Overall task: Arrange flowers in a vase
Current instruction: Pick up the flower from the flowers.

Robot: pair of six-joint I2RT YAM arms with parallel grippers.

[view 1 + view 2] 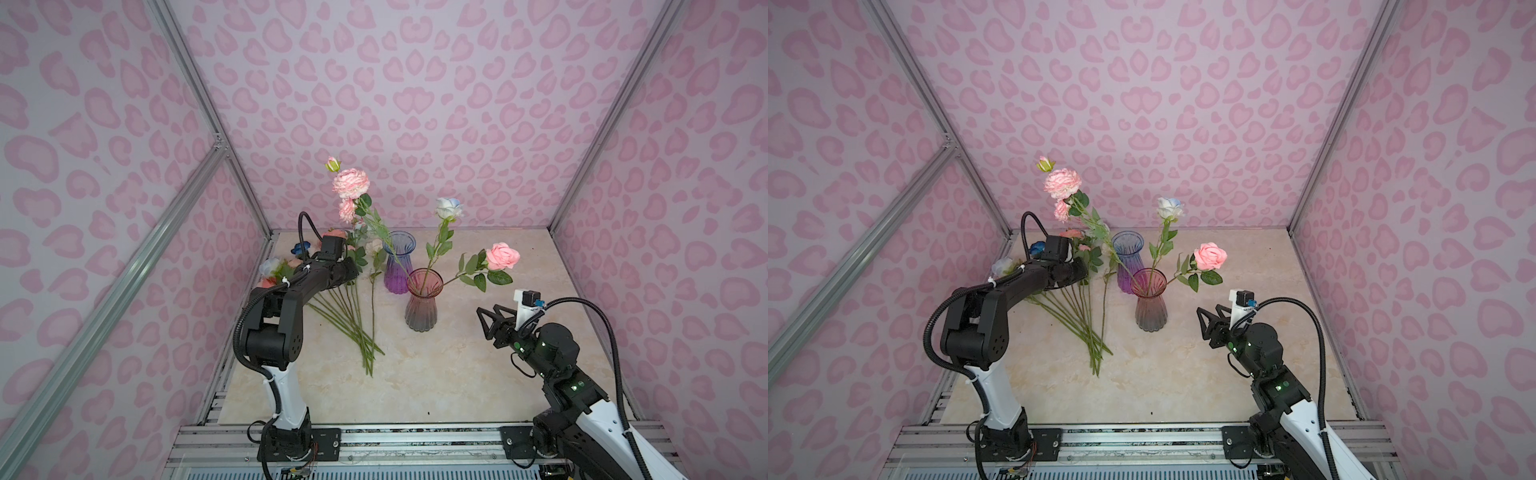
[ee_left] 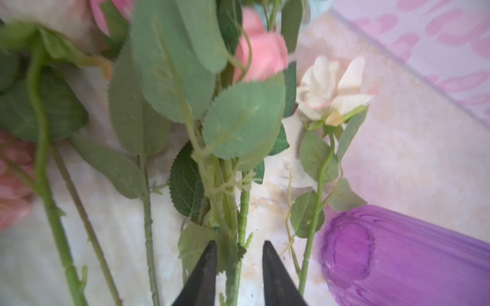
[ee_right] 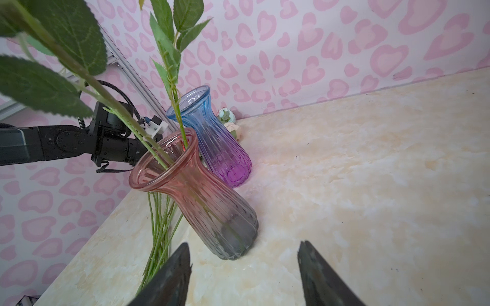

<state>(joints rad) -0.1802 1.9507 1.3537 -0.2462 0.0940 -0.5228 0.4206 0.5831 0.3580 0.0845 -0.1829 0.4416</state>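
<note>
Straddling a flower stem [image 2: 243,197], the left gripper [image 2: 238,247] stands apart; right gripper [image 3: 245,243] parted too.

Worktop [image 1: 519,365] from 3 to 6 o'clock of the pink-grey vase [image 1: 422,309] is bare, and the right claw [image 1: 487,316] has unobstructed passage there. Blue-purple vase [image 1: 398,266] stands just beside at 11 o'clock. Loose flowers [image 1: 353,320] cover 8 to 10 o'clock, left arm [image 1: 291,291] above them. Over the vase mouth, peony spray [image 1: 351,183] leans to 11 o'clock, pale blue rose [image 1: 449,208] to 1, pink rose [image 1: 503,256] to 2.
</note>
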